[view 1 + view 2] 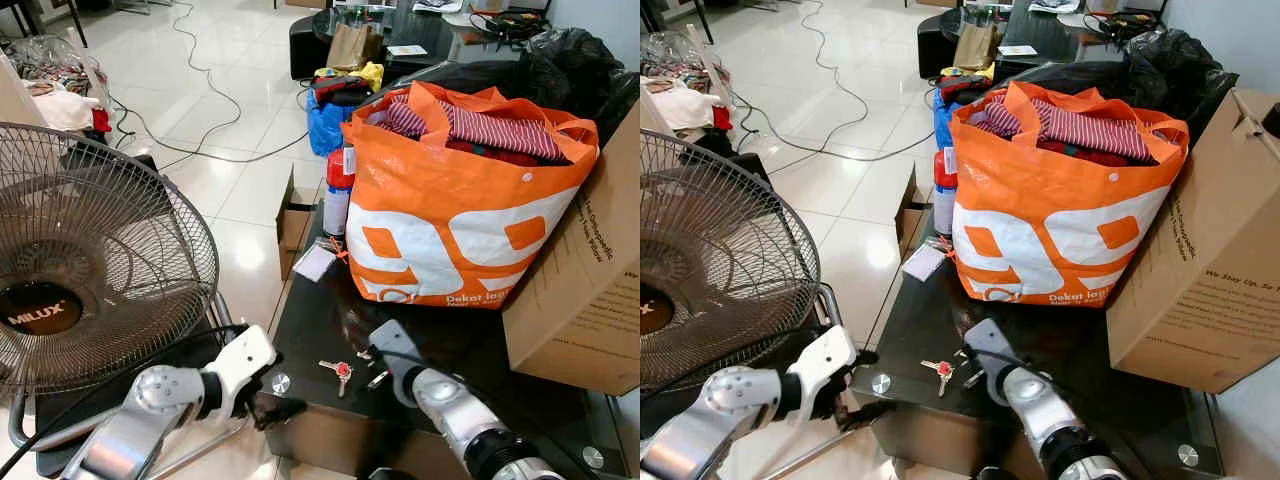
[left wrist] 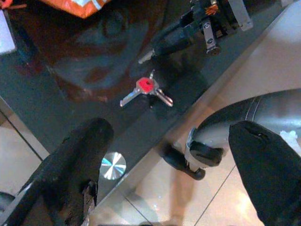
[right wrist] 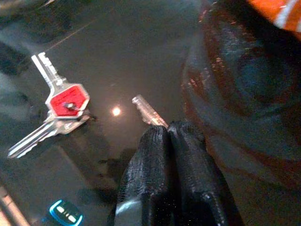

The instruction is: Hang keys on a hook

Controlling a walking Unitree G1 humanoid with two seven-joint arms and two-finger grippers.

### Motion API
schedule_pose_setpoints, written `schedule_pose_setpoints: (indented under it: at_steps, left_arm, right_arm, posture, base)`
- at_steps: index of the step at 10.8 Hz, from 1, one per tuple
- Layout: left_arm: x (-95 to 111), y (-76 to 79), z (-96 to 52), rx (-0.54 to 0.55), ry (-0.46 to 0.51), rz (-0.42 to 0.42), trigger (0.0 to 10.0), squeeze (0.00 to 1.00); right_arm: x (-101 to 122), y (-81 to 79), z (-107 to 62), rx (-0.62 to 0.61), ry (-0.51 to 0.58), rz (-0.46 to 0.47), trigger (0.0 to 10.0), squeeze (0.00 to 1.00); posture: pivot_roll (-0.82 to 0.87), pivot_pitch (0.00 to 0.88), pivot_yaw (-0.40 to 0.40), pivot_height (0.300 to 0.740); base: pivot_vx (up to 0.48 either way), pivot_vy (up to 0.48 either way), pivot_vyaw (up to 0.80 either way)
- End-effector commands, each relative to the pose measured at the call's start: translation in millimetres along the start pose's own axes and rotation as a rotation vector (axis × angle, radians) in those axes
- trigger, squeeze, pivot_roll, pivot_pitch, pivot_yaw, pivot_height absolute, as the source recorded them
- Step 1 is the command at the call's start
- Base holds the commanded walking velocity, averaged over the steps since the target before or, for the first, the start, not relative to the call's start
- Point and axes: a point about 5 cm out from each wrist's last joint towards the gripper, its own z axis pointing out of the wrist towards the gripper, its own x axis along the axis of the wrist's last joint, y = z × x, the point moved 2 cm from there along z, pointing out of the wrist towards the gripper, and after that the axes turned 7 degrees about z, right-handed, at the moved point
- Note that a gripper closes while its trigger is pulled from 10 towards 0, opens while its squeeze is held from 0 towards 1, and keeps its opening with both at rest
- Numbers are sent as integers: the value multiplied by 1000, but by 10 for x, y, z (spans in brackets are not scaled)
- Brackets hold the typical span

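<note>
Silver keys (image 3: 59, 115) w/ red cap.

Silver keys (image 1: 340, 371) with red tag, splayed flat on dark glass table (image 1: 310, 330)

A lived-in home, a living room by the look of it, and a cluttered one. White floor tiles (image 1: 230, 90) run up to twelve o'clock, with a cable (image 1: 205, 75) snaking across them. At nine o'clock, a Milux fan (image 1: 90, 260). Dead ahead, a dark glass table (image 1: 320, 340), and on it at two o'clock an orange shopping bag (image 1: 450, 220) stuffed with striped clothes (image 1: 490, 128). A cardboard box (image 1: 590, 280) sits at three o'clock. A black rubbish bag (image 1: 570, 60) bulges at one o'clock, and laundry (image 1: 55, 95) lies heaped at ten o'clock.
</note>
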Motion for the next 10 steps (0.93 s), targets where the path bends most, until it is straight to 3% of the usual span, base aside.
schedule_pose_setpoints:
  at_steps: [1, 5, 6, 10]
  left_arm:
    - [28, -20, 13, 1, -1, 8, 10000, 0]
    - [128, -84, 53, 20, 24, 20, 10000, 0]
    - [151, -90, 61, 20, 28, 22, 10000, 0]
    - [168, -91, 64, 21, 34, 24, 10000, 0]
  right_arm:
    - [10, 67, -26, -18, 12, 8, 0, 0]
    - [110, 209, -233, -7, 109, 48, 0, 0]
    - [104, 188, -336, 33, 123, 87, 0, 0]
    - [85, 150, -421, 23, 106, 122, 0, 0]
  posture:
    - [-90, 0, -19, 740]
    - [-95, 0, -22, 740]
    - [-99, 0, -19, 740]
    - [-98, 0, -20, 740]
  base:
    - [0, 0, 0]
    - [0, 0, 0]
    - [0, 0, 0]
    - [0, 0, 0]
